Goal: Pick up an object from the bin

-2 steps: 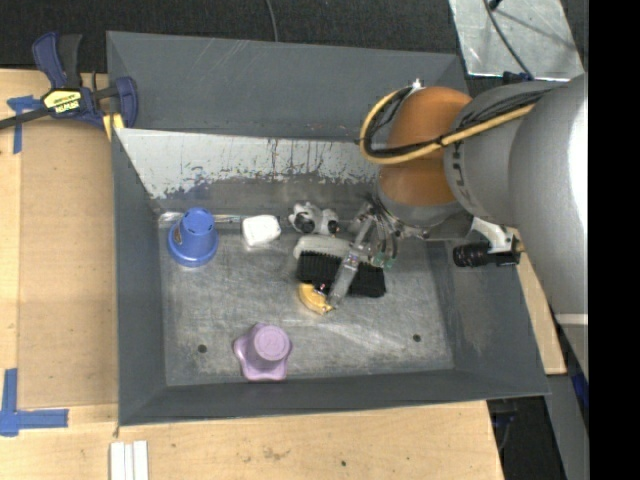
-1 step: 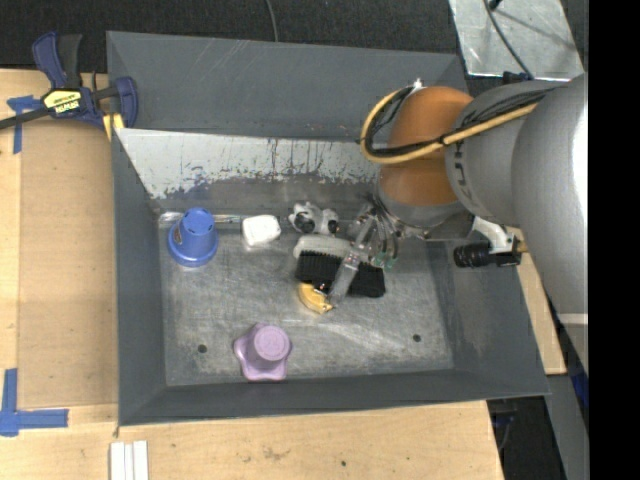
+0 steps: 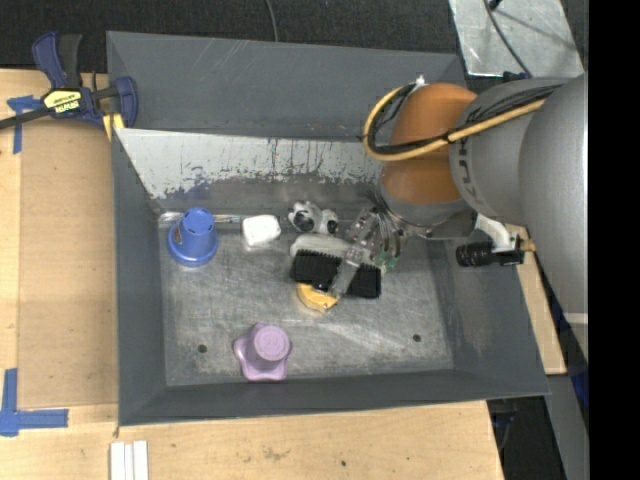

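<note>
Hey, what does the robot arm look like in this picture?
A thick, rounded silver-grey arm carries an orange dome-shaped wrist cover, with yellow and black cables looped round it. Its small gripper is grey metal with a green spot.

Dim, even light; soft shadows

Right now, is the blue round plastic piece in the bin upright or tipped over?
Upright, it seems: the blue round plastic piece sits on its wide base, with the narrower top pointing up.
</note>
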